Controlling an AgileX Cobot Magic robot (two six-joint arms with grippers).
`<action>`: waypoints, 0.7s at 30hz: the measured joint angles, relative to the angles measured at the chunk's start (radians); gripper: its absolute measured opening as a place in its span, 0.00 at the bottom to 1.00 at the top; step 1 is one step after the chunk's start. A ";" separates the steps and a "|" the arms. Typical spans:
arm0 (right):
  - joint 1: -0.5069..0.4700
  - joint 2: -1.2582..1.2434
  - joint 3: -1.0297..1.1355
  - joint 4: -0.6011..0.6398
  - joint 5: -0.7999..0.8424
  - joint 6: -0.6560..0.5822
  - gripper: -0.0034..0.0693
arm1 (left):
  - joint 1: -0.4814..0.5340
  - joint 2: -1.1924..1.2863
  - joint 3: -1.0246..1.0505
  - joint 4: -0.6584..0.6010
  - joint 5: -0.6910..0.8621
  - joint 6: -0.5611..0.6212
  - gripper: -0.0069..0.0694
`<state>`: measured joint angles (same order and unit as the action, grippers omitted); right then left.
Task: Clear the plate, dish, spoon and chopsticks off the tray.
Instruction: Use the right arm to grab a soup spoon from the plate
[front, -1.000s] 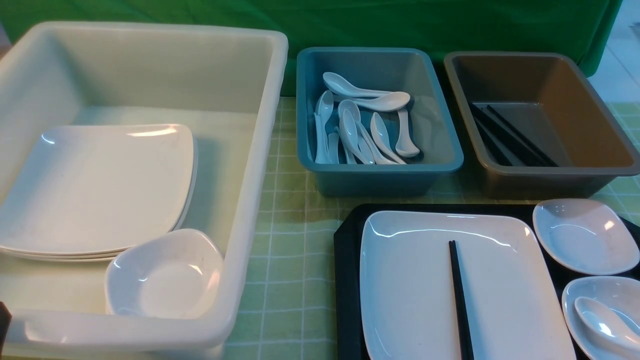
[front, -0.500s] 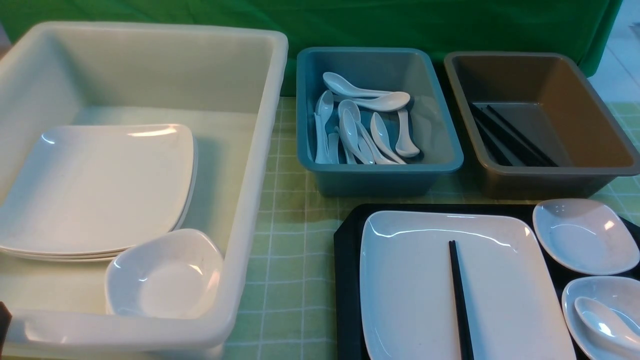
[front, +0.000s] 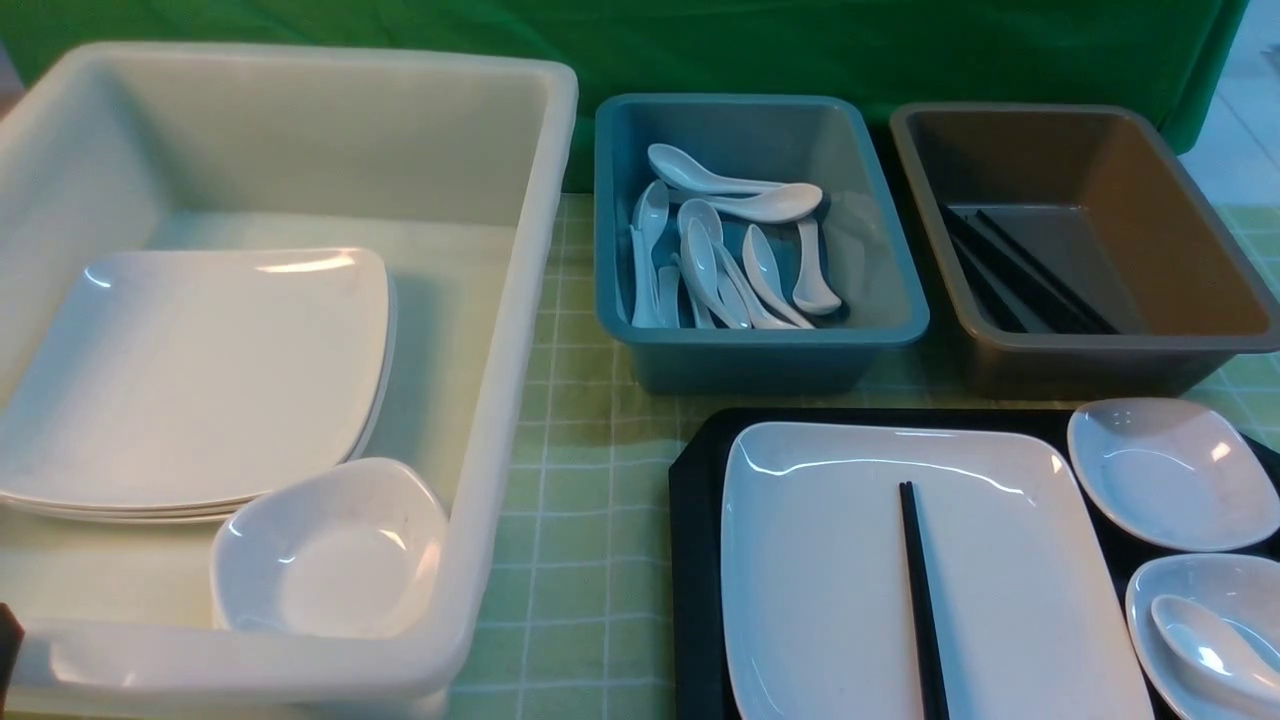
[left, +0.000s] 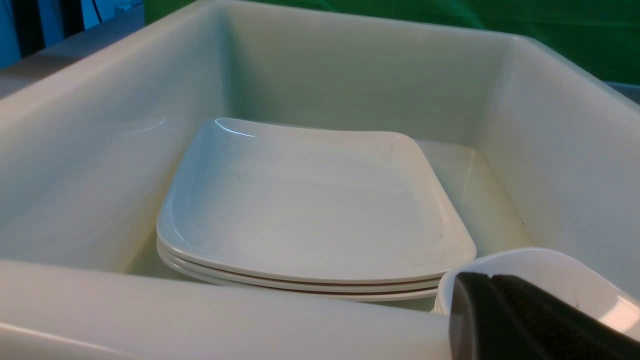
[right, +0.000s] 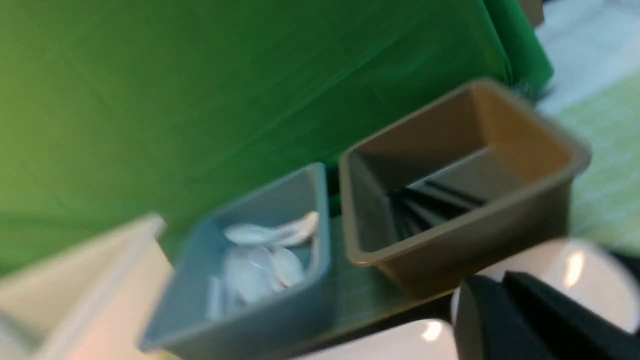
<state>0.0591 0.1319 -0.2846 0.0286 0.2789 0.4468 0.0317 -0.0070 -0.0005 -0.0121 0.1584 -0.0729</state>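
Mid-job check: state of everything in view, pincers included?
Black rectangular tray: loaded, not cleared.
Large white squarish plate: on the tray.
Thin black chopsticks: lying on the plate.
White soup spoon: resting in nearer small white dish.
Farther small white dish: empty, on tray.
Blue plastic bin: holds other spoons.
Brown plastic bin: holds other chopsticks.
Big white tub: stacked plates, one dish.
Left pincer: shut, empty.
Right pincer: shut, empty.
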 joint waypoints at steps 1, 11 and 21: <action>0.000 0.050 -0.068 -0.047 0.078 -0.021 0.08 | 0.000 0.000 0.000 0.000 0.000 0.000 0.09; 0.000 0.825 -0.484 -0.297 0.886 -0.322 0.07 | 0.000 0.000 0.000 0.003 0.000 0.000 0.09; 0.000 1.214 -0.566 -0.201 0.849 -0.462 0.36 | 0.000 0.000 -0.001 0.003 0.000 -0.002 0.09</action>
<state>0.0591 1.3456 -0.8509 -0.1727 1.1281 -0.0151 0.0317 -0.0070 -0.0014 -0.0091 0.1584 -0.0748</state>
